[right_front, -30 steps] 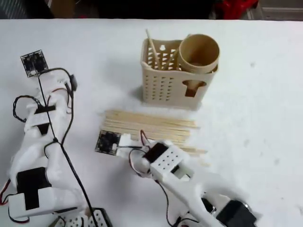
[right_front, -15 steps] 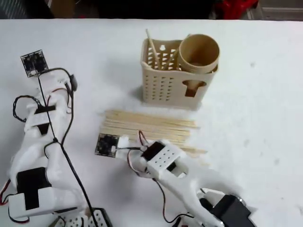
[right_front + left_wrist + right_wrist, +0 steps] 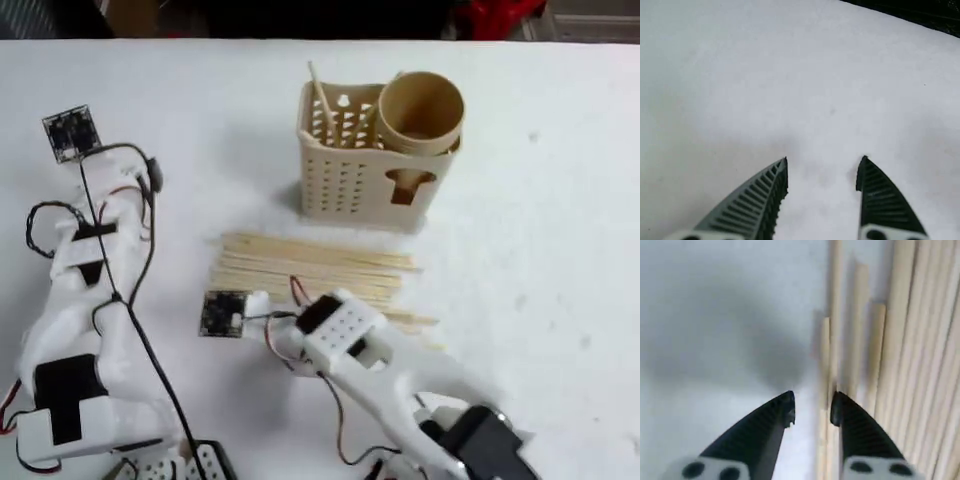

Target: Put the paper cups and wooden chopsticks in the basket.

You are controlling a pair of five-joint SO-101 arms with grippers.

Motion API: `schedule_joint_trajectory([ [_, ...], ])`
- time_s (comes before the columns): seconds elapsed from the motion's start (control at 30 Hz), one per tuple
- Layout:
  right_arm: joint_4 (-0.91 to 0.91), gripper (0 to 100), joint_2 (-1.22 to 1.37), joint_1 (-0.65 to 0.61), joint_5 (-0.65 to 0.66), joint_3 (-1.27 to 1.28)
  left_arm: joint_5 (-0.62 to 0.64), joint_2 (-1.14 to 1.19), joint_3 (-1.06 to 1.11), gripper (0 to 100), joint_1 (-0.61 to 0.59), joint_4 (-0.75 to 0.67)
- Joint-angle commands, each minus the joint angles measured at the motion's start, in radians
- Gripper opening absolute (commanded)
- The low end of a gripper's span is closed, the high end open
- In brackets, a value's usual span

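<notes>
— Where did the task's things sit?
— One tan paper cup (image 3: 420, 110) stood inside the cream perforated plastic basket (image 3: 350, 190). The pale wooden chopsticks (image 3: 310, 265) lay in a flat row on the white table (image 3: 550, 250), just in front of the basket.
— And your grippers?
— I had my right gripper (image 3: 812, 402) slightly apart over the row's near edge, and my left gripper (image 3: 823, 160) spread wide above bare table.
</notes>
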Motion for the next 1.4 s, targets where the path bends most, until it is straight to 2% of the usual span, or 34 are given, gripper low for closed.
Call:
schedule_joint_trajectory([
  [0.0, 0.028, 10.9, 0.09, -0.021, 0.011, -0.044, 0.006, -0.004, -0.046, 23, 0.012, 0.002],
  [0.17, 0.041, 1.2, 0.116, 0.019, -0.003, -0.089, 0.006, -0.004, -0.046, 23, 0.012, 0.002],
  [0.37, 0.041, 1.7, 0.056, 0.031, -0.049, -0.086, 0.006, -0.004, -0.046, 23, 0.012, 0.002],
  [0.87, 0.116, 1.7, -0.509, 0.081, -0.074, 0.077, 0.006, -0.004, -0.049, 23, 0.012, 0.002],
  [0.97, 0.12, 1.7, -0.568, 0.081, -0.12, 0.083, 0.006, -0.004, -0.049, 23, 0.012, 0.002],
  [1.17, 0.148, 1.7, -0.638, 0.081, -0.13, 0.063, 0.006, -0.004, -0.049, 23, 0.012, 0.002],
  [1.37, 0.145, 1.7, -0.711, 0.154, -0.296, -0.104, 0.006, -0.004, -0.049, 23, 0.012, 0.002],
])
